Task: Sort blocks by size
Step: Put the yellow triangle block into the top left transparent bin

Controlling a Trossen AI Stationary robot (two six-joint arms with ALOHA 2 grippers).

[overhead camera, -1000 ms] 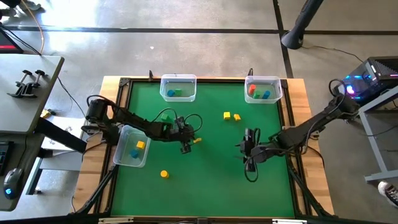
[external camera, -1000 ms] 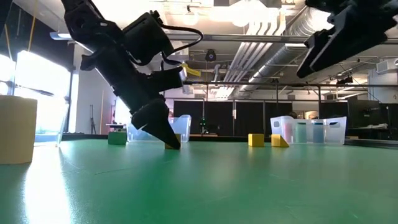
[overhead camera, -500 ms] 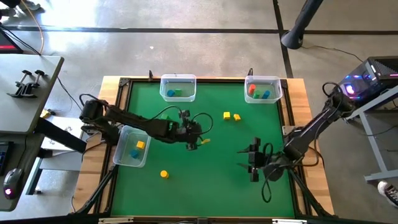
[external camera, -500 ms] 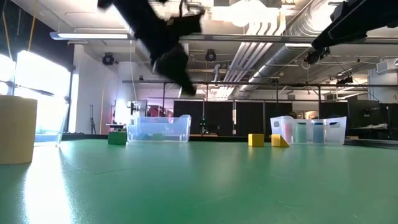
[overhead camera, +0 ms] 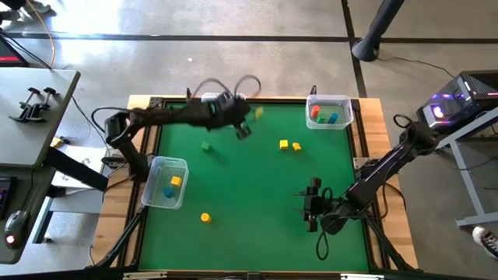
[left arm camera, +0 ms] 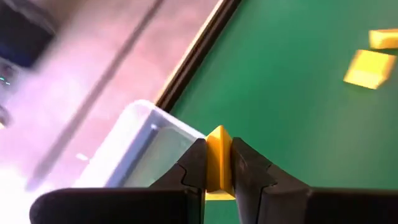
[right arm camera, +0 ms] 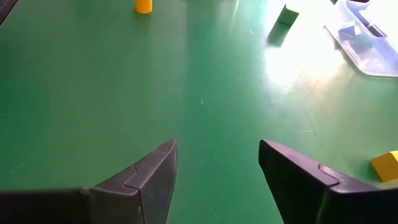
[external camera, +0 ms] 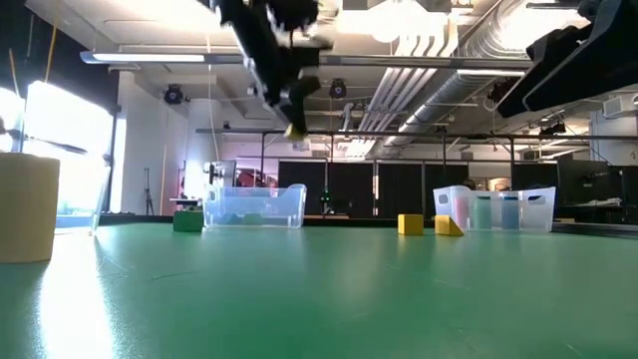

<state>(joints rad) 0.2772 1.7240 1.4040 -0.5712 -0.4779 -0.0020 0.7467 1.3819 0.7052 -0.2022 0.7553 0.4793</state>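
Note:
My left gripper [overhead camera: 243, 131] hangs high over the far part of the green mat, shut on a small yellow block [left arm camera: 217, 146], which also shows at the fingertips in the low view [external camera: 296, 131]. My right gripper [overhead camera: 311, 208] is open, low over the mat's near right part, with nothing between its fingers [right arm camera: 217, 168]. Lying loose on the mat are a green block [overhead camera: 206, 145], two yellow blocks [overhead camera: 284, 144] [overhead camera: 296, 146] and an orange cylinder [overhead camera: 205, 218]. My left gripper pinches the yellow block between its two fingers, which press on two opposite side faces [left arm camera: 210, 165]. The fingers slant downward, coming from the table's left. The block's far corner sticks out past the fingertips. It is lifted well clear of the mat.
A clear bin [overhead camera: 165, 183] at the left edge holds a blue and a yellow block. Another bin [overhead camera: 329, 110] at the far right holds red and blue blocks. A third bin [external camera: 254, 206] at the far edge lies mostly under my left arm. The mat's middle is bare.
My left gripper has risen from the mat's middle, where its tips stood on the mat, and swung toward the far edge, carrying the yellow block lifted clear. My right gripper has drawn back toward the near right corner and stayed open.

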